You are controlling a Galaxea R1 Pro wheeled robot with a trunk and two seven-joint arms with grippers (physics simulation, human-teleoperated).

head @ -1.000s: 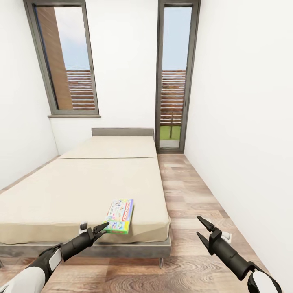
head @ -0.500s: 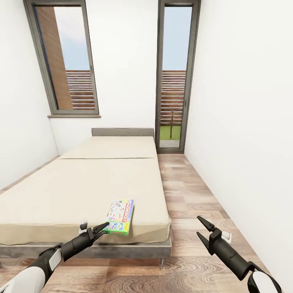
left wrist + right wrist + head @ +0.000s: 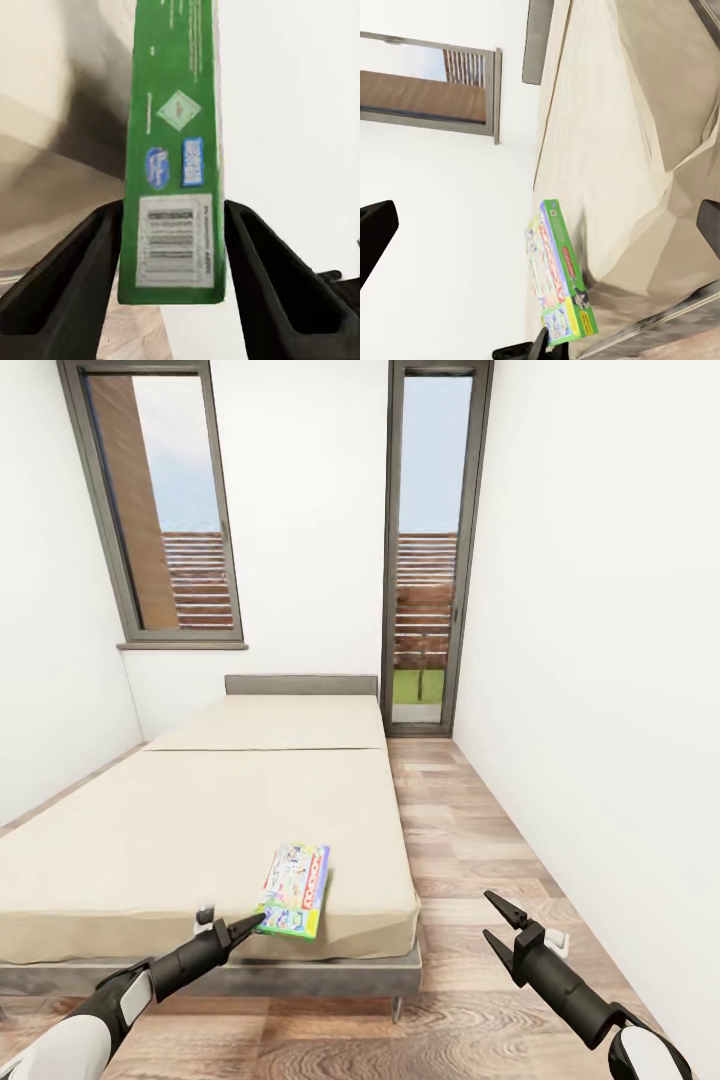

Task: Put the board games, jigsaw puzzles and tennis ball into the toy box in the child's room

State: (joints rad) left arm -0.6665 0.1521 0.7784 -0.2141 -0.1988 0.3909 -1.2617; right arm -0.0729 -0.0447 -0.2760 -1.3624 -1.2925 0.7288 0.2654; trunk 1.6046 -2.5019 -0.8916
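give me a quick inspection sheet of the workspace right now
surface: beige bed, mattress bare apart from one box
job's things: board game tilted, far end raised, near the bed's foot edge, green side panel with barcode facing the left wrist camera
clutter: nothing seen
grippers: left gripper at the box's near edge, fingers on both sides of it, contact unclear; right gripper open, over the floor
cables: nothing seen
surroundings: white walls, two tall grey-framed windows, wood-plank floor
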